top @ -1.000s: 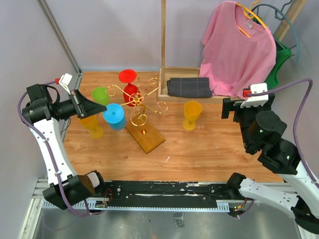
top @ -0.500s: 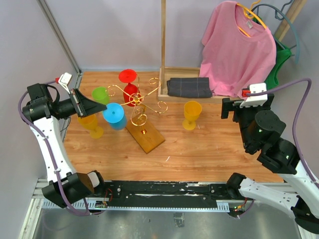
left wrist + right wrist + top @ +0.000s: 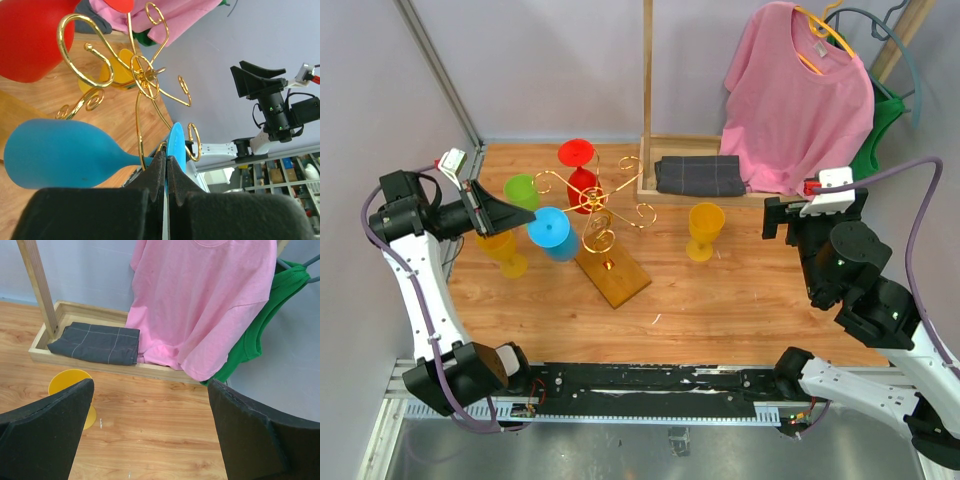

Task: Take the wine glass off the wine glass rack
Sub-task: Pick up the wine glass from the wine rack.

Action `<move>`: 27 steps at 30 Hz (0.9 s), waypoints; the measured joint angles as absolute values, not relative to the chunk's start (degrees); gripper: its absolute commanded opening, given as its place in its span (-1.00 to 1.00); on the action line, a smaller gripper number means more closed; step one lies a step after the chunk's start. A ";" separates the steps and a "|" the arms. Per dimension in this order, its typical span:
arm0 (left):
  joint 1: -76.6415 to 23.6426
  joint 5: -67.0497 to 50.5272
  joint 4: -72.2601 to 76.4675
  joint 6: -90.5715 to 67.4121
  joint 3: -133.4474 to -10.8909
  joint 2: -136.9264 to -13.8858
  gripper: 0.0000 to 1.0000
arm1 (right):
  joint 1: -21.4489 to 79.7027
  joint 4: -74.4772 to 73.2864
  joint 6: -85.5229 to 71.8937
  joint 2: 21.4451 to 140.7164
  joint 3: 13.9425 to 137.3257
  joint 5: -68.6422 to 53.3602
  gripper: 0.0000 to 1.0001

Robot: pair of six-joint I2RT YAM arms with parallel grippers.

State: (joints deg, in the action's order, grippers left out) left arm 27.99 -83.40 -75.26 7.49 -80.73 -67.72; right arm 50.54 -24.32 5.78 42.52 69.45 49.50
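1. Standing near the table's (image 3: 740, 310) middle, the rack (image 3: 595, 210) spreads gold spiral arms from a central post over a rectangular wooden base (image 3: 612, 272).
2. A blue glass (image 3: 550, 234) hangs on the rack's left side; in the left wrist view it lies sideways, its bowl (image 3: 60, 152) to the left and its foot (image 3: 176, 147) caught by a gold curl.
3. A red glass (image 3: 580, 180) hangs at the rack's far side.
4. The left gripper (image 3: 505, 213) sits just left of the blue glass, fingers pressed together with nothing between them; in the wrist view their tips (image 3: 161, 165) meet right in front of the blue glass's stem and foot. Whether they touch the glass cannot be told.
5. A green glass (image 3: 521, 190) stands just beyond the left gripper, and an orange glass (image 3: 504, 250) stands just below it, partly hidden by it.
6. A yellow glass (image 3: 704, 230) stands upright on the table, right of the rack and apart from it.
7. The right gripper (image 3: 150, 435) is held above the table's right side, fingers spread wide and holding nothing.
8. Behind, a wooden tray (image 3: 650, 185) holds a folded dark cloth (image 3: 700, 175), and a pink shirt (image 3: 800, 100) hangs on a hanger with a green garment (image 3: 880, 130) behind it.
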 measured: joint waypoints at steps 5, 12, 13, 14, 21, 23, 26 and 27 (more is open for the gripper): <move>27.99 -83.77 -75.16 7.49 -78.91 -68.47 -0.99 | 50.54 -24.29 5.56 42.48 69.34 49.47 0.97; 27.97 -84.16 -75.13 7.49 -78.94 -68.95 -0.99 | 50.54 -24.34 5.28 42.39 68.93 49.45 0.97; 27.97 -84.16 -75.18 7.49 -79.07 -69.12 -0.99 | 50.54 -24.34 5.26 42.37 68.86 49.45 0.97; 27.97 -84.18 -75.18 7.49 -79.24 -69.32 -1.00 | 50.54 -24.34 5.21 42.37 68.82 49.45 0.97; 27.88 -84.58 -75.16 7.49 -80.05 -70.61 -0.99 | 50.54 -24.34 4.89 42.15 68.79 49.34 0.97; 27.66 -84.60 -75.16 7.49 -80.03 -70.61 -1.00 | 50.54 -24.36 4.86 42.13 68.79 49.21 0.97; 27.46 -84.66 -75.09 7.49 -79.99 -70.61 -1.00 | 50.54 -24.43 4.75 42.13 68.77 49.01 0.97; 27.40 -84.66 -75.09 7.49 -79.90 -70.59 -1.00 | 50.54 -24.47 4.71 42.13 68.77 49.01 0.97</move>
State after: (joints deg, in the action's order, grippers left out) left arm 27.40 -84.66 -75.09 7.49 -79.90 -70.59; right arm 50.54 -24.47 4.71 42.13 68.77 49.01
